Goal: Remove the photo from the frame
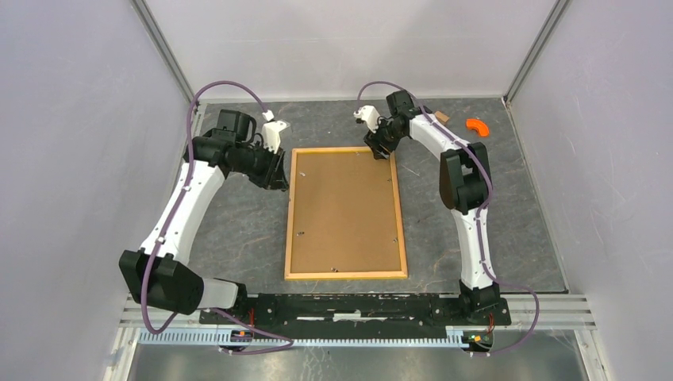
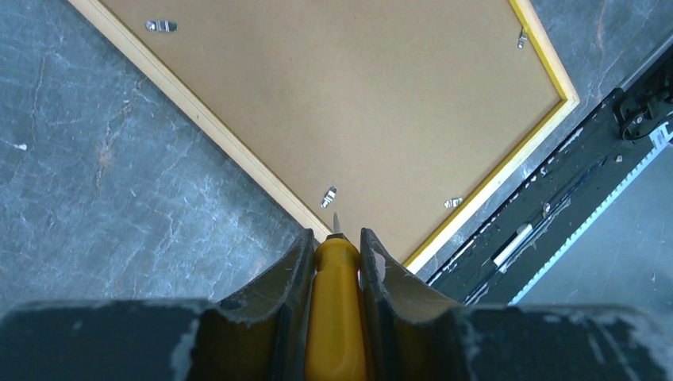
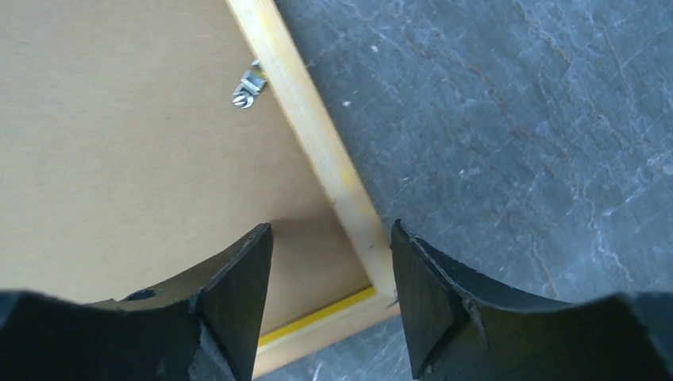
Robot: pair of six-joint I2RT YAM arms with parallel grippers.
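The frame [image 1: 290,214] lies face down in the middle of the table, its brown board back [image 1: 345,210] up and its light wood edges around it. The photo is hidden under that back. My left gripper [image 1: 278,171] hangs beside the frame's far left corner, shut on a yellow-handled screwdriver [image 2: 337,302]. The screwdriver's metal tip [image 2: 336,221] points toward the left rail [image 2: 238,151], close to a small clip [image 2: 328,196]. My right gripper [image 3: 329,238] is open over the far right corner [image 3: 373,278], one finger above the board and the other outside the rail, the rail between them.
More small metal clips [image 2: 453,202] [image 3: 248,86] sit along the back's edges. An orange piece [image 1: 477,125] and a small brown block [image 1: 441,117] lie at the far right of the table. Grey walls close in three sides. The black base rail [image 1: 357,305] runs along the near edge.
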